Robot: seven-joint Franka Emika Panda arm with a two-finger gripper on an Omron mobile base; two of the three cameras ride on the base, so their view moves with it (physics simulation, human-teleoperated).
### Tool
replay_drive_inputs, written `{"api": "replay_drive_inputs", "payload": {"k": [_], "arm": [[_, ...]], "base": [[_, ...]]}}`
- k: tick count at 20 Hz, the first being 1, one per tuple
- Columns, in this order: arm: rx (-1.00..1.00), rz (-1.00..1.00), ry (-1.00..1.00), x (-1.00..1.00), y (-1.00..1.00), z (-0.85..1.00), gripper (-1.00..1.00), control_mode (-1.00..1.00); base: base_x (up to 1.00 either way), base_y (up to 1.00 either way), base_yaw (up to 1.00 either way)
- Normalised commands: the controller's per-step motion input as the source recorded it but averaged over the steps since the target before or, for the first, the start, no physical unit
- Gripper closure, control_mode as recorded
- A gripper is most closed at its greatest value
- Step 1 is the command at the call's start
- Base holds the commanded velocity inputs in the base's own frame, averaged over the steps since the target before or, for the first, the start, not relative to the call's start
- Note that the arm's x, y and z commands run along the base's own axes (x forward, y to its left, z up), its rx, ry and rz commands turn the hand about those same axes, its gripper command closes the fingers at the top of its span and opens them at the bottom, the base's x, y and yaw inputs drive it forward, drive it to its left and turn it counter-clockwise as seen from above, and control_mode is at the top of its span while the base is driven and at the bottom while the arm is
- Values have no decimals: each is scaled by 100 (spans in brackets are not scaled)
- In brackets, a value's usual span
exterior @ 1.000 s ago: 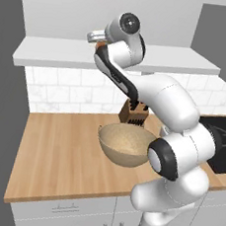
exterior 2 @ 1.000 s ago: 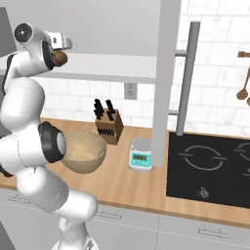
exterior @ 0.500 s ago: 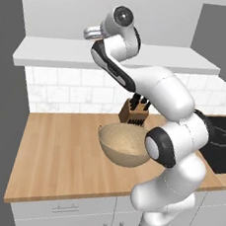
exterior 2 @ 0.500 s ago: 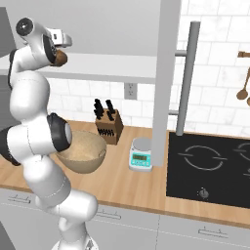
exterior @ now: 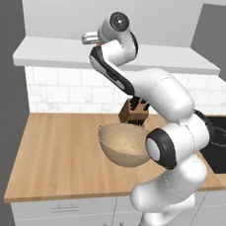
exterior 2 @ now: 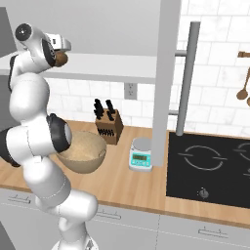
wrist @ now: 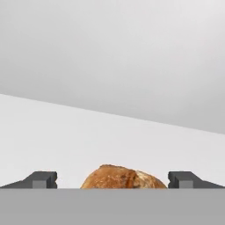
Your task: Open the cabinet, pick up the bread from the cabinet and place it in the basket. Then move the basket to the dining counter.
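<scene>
On the white shelf (exterior: 52, 53) of the opened cabinet (exterior 2: 168, 73) sits the bread (wrist: 124, 177), a round, brown-crusted loaf. The hand view shows only its upper dome, lying nearer the right of the two dark fingertips (wrist: 41, 179), which stand spread wide on either side with a clear gap to the crust only on the left. The end effector (wrist: 112, 180) is therefore spread and holds nothing yet; it looks lined up to straddle the loaf before closing. In the right base view the bread shows as a dark brown lump just under the raised hand, at the near edge of the shelf.

As far as the visible part tells, the loaf's long axis runs across the hand view, from one fingertip toward the other, so the jaws would bear on its ends and not on its flanks. How far it reaches back I cannot tell. Its domed top faces up and it rests flat on the shelf.

Below, on the wooden table (exterior: 55, 153), stands the tan basket (exterior: 123, 145), upright and open-mouthed, almost straight beneath the reaching arm; that placing makes for a short drop once the bread is lifted out. Just behind the basket stands a knife block (exterior 2: 108, 128), and to its right in the right base view a small kitchen scale (exterior 2: 141, 154), next to the black cooktop (exterior 2: 210, 168).
</scene>
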Motion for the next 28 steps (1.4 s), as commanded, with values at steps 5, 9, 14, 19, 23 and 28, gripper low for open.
{"api": "replay_drive_inputs", "payload": {"k": [5,9,14,19,23,28], "arm": [[0,0,0,-2,-2,-30,-100,-100],[0,0,1,-36,0,-50,-100,-100],[0,0,0,-33,0,-40,-100,-100],[0,0,0,-2,0,-32,-100,-100],[0,0,0,0,0,-43,-100,-100],[0,-2,3,0,0,-53,-100,-100]], "base": [[0,0,0],[0,0,0],[0,0,0],[0,0,0],[0,0,0],[0,0,0]]}}
